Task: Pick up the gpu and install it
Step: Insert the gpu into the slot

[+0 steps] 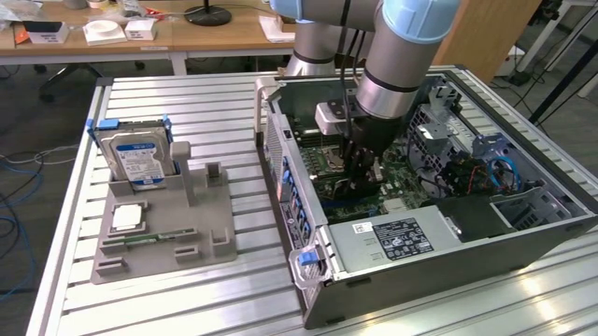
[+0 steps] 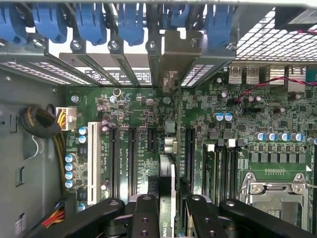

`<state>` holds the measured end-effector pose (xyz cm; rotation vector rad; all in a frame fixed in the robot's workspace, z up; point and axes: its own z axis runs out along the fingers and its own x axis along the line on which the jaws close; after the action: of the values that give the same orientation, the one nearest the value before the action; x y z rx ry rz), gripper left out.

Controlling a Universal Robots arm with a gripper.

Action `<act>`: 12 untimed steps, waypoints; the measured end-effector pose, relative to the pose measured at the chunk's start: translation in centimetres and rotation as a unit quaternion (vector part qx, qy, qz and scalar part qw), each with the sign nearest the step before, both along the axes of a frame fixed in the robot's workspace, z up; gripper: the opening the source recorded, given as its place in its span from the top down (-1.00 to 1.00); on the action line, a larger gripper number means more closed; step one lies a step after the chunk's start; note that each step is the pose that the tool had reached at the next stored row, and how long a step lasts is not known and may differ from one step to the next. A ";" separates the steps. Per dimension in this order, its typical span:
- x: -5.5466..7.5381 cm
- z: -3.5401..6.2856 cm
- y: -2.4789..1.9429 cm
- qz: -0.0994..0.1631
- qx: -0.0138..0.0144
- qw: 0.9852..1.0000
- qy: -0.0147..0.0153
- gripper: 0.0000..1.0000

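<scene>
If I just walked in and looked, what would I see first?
Probably the big robot arm reaching down into the open computer case on the exterior view's right, with its gripper low over the green circuit board. Between its jaws a thin card stands edge-on, its metal bracket up by the blue clips. Outside the case, a hard drive with a blue-and-white label stands upright in a grey holder.

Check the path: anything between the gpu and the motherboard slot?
Nothing visible. The gripper holds the gpu edge-on just over the motherboard, its bracket in line with the rear slot openings. The contact itself is hidden.
</scene>
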<state>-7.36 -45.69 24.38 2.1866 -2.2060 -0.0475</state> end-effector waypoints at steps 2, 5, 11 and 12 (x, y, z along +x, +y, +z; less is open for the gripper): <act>0.0 -0.14 -0.01 0.001 0.000 1.000 0.000 0.48; 0.0 -0.18 -0.01 0.002 0.000 1.000 0.000 0.48; 0.0 -0.20 0.00 0.002 0.000 1.000 0.000 0.48; 0.0 -0.21 0.00 0.002 0.000 1.000 0.000 0.48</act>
<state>-7.37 -45.70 24.17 2.1900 -2.2023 -0.0473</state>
